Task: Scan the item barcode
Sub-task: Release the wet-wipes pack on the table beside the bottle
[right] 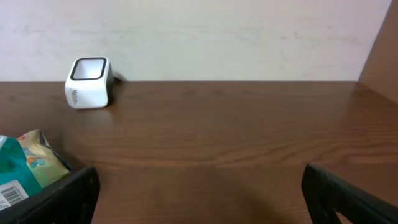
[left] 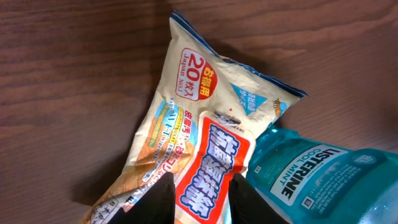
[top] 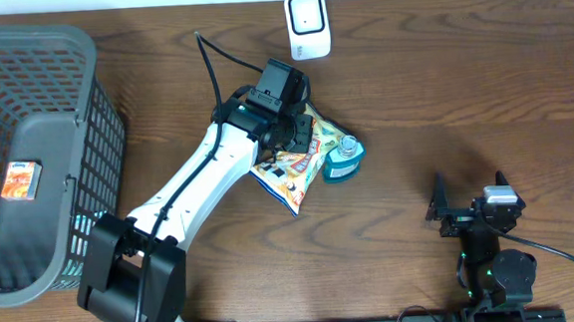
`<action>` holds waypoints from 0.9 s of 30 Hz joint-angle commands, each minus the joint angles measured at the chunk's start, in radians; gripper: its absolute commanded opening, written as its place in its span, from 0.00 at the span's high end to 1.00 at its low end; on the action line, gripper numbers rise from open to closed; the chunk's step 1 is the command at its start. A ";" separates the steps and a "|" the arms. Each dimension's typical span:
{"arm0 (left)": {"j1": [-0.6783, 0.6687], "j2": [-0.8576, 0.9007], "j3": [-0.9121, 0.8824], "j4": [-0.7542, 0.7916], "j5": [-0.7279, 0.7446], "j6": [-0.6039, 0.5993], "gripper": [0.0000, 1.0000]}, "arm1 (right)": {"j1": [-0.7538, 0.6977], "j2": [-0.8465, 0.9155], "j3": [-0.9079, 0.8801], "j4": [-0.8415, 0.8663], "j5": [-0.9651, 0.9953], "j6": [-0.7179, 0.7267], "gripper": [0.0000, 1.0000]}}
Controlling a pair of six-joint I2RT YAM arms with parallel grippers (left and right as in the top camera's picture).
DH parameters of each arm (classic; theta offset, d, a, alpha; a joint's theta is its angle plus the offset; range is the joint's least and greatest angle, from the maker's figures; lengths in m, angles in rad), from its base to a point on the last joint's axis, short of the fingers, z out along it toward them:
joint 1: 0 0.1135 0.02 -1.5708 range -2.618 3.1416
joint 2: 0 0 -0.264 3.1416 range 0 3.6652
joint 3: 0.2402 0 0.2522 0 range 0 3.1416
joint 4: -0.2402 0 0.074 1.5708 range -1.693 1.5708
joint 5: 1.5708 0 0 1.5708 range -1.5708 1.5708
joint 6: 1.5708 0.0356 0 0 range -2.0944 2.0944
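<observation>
Packet [top: 296, 172] lies mid-frame overhead, touching the bottle [top: 344, 159], with its long axis steeply diagonal from lower left to upper right. The left gripper [left: 199, 202] hovers above it, jaws apart. The right gripper [right: 200, 177] gapes empty.

Bright even light, soft shadows, near fgrnd blurry.

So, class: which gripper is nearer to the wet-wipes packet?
Left. The left gripper is right at the wet-wipes packet, its fingers above the pack. The right gripper stands open, well off to the right, touching nothing.
</observation>
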 commanded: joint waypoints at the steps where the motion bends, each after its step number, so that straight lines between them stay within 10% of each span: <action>1: 0.002 0.000 -0.005 0.002 -0.017 -0.025 0.70 | 0.002 0.000 -0.001 -0.004 0.005 -0.011 0.01; 4: 0.009 -0.020 -0.001 0.000 -0.018 -0.024 0.67 | 0.002 0.000 -0.001 -0.004 0.005 -0.011 0.01; 10: 0.105 -0.205 0.061 -0.048 -0.143 -0.024 0.16 | 0.002 0.001 -0.001 -0.004 0.005 -0.011 0.01; 13: 0.161 -0.312 0.077 -0.048 -0.236 -0.021 0.07 | 0.002 0.001 -0.001 -0.004 0.005 -0.011 0.01; 21: 0.573 -0.590 0.170 -0.053 -0.335 -0.024 0.02 | 0.002 0.001 -0.001 -0.004 0.005 -0.011 0.01; 27: 0.954 -0.520 0.174 -0.250 -0.315 -0.411 0.02 | 0.002 0.001 -0.001 -0.003 0.005 -0.011 0.01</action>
